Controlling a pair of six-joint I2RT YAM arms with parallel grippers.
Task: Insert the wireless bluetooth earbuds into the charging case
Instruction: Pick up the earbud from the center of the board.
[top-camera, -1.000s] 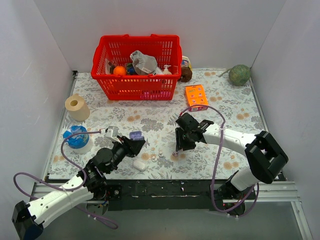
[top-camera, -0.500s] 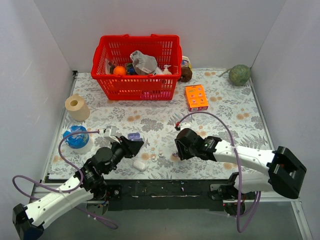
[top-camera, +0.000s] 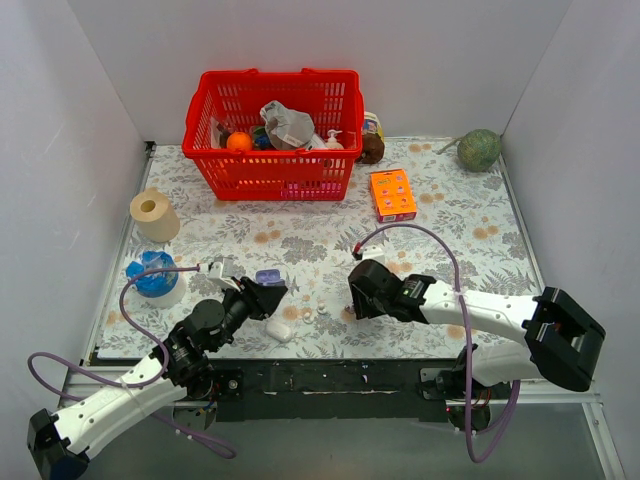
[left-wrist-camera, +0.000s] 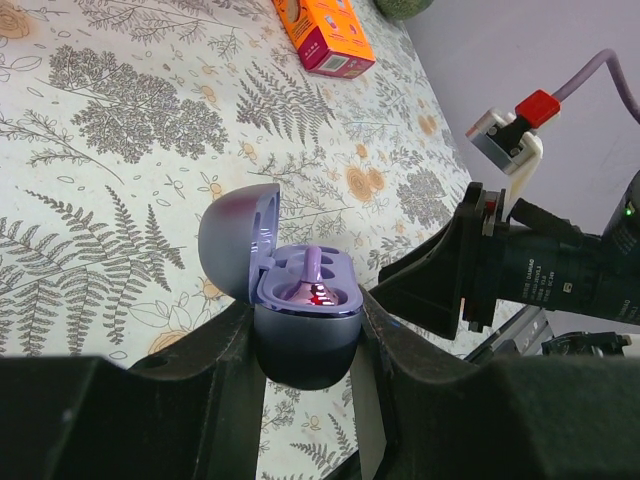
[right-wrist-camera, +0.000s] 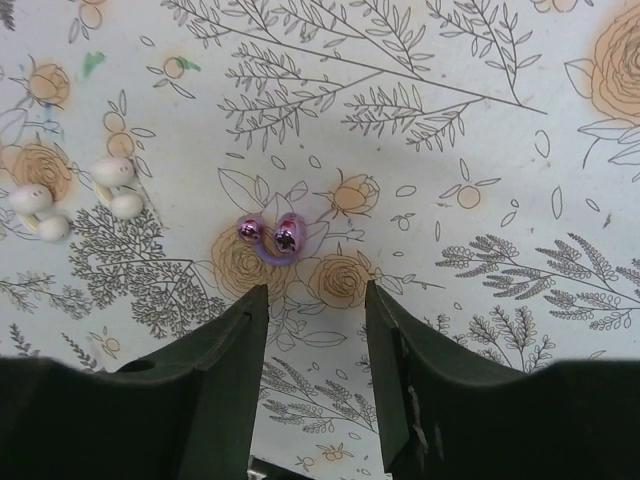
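The left gripper (left-wrist-camera: 306, 335) is clamped tight on the lower half of the charging case (left-wrist-camera: 305, 355), holding it above the flowered tablecloth (right-wrist-camera: 480, 130) with its lid swung open. One earbud (left-wrist-camera: 312, 288) sits in a socket inside. The right gripper (right-wrist-camera: 312, 330) hangs about half open and empty; the other earbud (right-wrist-camera: 270, 237) lies on the cloth just beyond its fingertips.
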